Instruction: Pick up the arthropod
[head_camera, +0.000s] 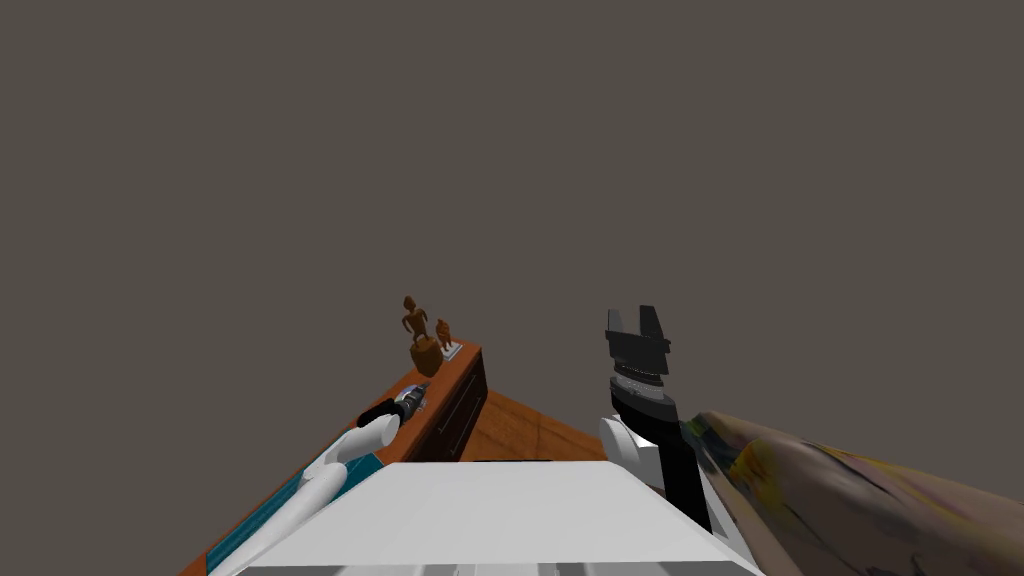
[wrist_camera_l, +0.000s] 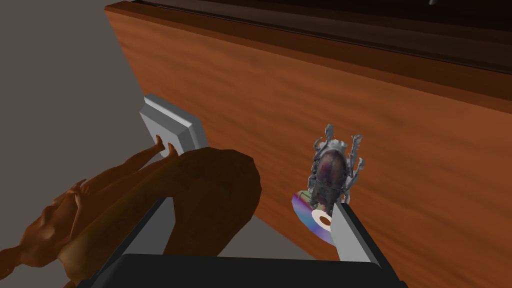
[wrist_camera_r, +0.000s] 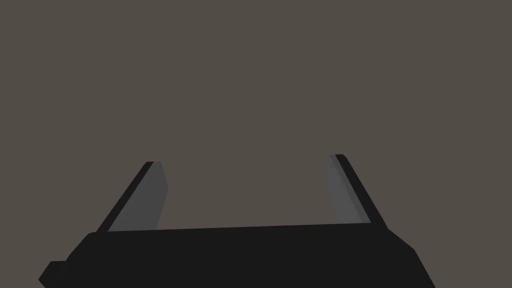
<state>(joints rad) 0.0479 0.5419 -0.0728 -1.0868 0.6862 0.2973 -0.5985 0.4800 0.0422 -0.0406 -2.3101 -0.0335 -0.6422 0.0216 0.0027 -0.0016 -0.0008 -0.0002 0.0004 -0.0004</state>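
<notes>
Reddish wood dresser top (wrist_camera_l: 300, 100) against a grey-brown wall (head_camera: 500, 150). The grey arthropod (wrist_camera_l: 332, 167) lies on a disc (wrist_camera_l: 305, 212), just past 1 fingertip (wrist_camera_l: 345, 225) of the spread left gripper (wrist_camera_l: 252, 202); the right gripper (wrist_camera_r: 245, 160) is spread too.

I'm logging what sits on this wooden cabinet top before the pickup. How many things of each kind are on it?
Brown figurines: 2 (tall figurine, small figurine)
Grey beetle: 1
Iridescent disc: 1
Teal item: 1
Total: 5
</notes>
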